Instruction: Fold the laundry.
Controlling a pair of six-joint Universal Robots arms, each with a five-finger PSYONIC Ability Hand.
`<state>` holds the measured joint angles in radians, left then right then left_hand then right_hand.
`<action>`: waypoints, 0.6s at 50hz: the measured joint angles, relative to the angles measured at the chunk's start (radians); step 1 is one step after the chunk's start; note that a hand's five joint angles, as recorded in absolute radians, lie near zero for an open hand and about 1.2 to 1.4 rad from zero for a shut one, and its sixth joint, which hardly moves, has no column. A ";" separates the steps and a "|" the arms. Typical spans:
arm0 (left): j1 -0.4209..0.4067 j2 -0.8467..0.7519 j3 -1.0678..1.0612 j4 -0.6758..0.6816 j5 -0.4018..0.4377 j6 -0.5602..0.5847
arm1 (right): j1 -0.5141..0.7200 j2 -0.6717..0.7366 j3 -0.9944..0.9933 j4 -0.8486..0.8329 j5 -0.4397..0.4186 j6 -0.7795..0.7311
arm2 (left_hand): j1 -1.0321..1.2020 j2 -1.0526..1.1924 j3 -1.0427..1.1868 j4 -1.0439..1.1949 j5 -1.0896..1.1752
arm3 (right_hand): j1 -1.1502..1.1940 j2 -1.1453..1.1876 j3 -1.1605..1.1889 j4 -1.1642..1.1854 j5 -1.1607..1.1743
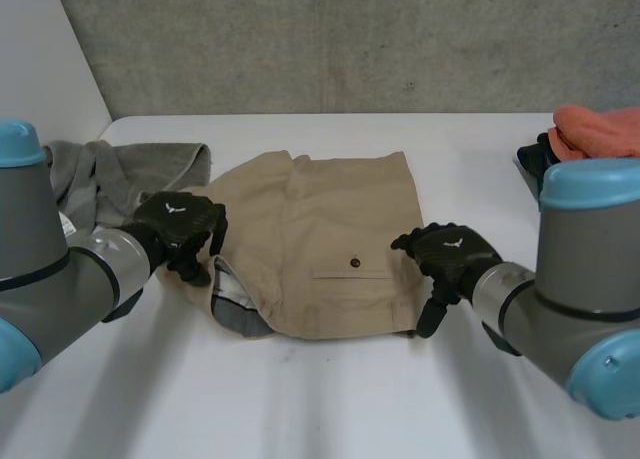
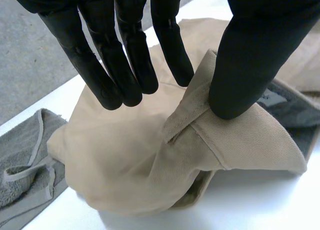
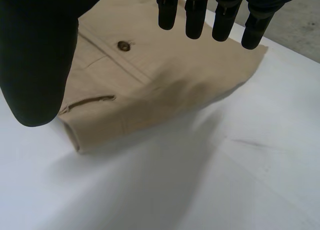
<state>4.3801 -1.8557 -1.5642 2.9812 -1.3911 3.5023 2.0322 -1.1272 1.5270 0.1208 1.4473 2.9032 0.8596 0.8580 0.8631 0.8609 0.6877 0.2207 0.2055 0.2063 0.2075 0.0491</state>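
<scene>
Over the khaki shorts on the white table, poised with left hand spread, thumb on the turned-up waistband, and right hand wide, empty, at the opposite edge; could skew the fold if closing unevenly.

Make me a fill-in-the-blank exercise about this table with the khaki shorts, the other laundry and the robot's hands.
1. The pocket on the khaki shorts closes with a brown ____.
2. Beside the left hand, a ____ towel lies on the table.
3. The cloth at the table's far right edge is ____.
Missing words: button; grey; orange.
</scene>
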 measured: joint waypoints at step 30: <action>-0.029 -0.074 -0.037 0.033 0.025 0.141 | 0.018 0.108 -0.048 -0.206 0.099 -0.054 | 0.274 0.337 0.322 0.334 0.289 | 0.860 0.941 0.978 0.986 0.912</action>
<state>4.3508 -1.9293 -1.6011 3.0141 -1.3657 3.6435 2.0507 -1.0187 1.4790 -0.0854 1.5461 2.8489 1.1334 1.1948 1.1848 1.1949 0.9770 1.0808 1.1465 1.1846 1.1937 0.9607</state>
